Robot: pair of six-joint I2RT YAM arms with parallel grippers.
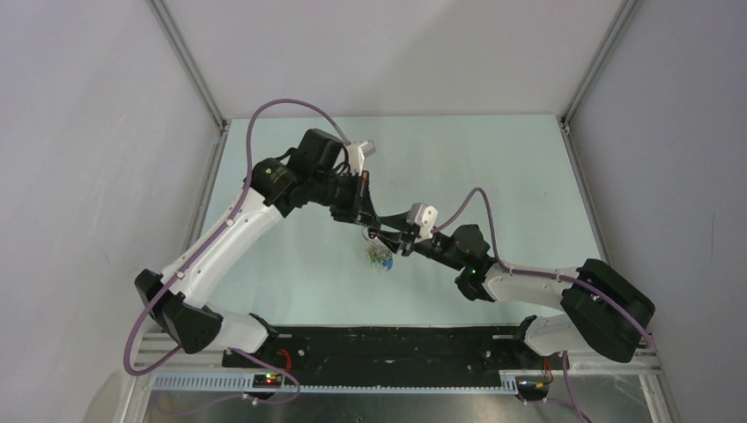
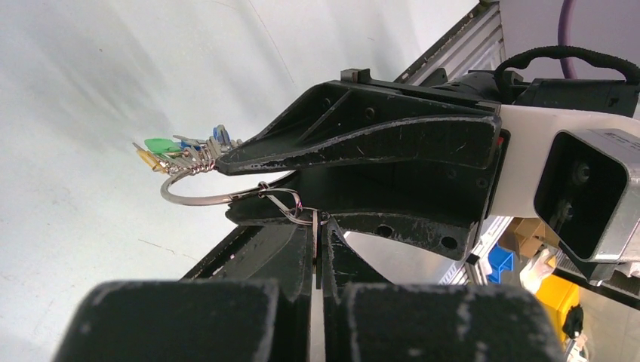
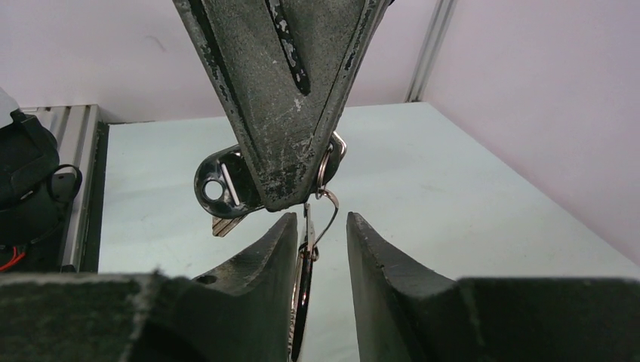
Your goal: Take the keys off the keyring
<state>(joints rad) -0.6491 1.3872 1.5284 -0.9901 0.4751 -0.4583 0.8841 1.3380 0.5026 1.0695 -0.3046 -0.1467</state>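
Black-headed key on silver keyring (image 2: 200, 202) pinched in left claw (image 2: 315, 226) (keys (image 2: 185, 151) threaded); right claw (image 3: 322, 220) seemingly half-open

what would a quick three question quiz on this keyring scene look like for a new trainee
1. True or false: the left tool is shut on the wire of the keyring.
2. Pick one: the right tool is A) clamped tight with no gap, B) open, with the ring wire standing in its gap, C) shut on a blue key.
3. Fill in: in the right wrist view, the key in the left tool's tip has a ____ head.

Key: 1 false; 2 B; 3 black.
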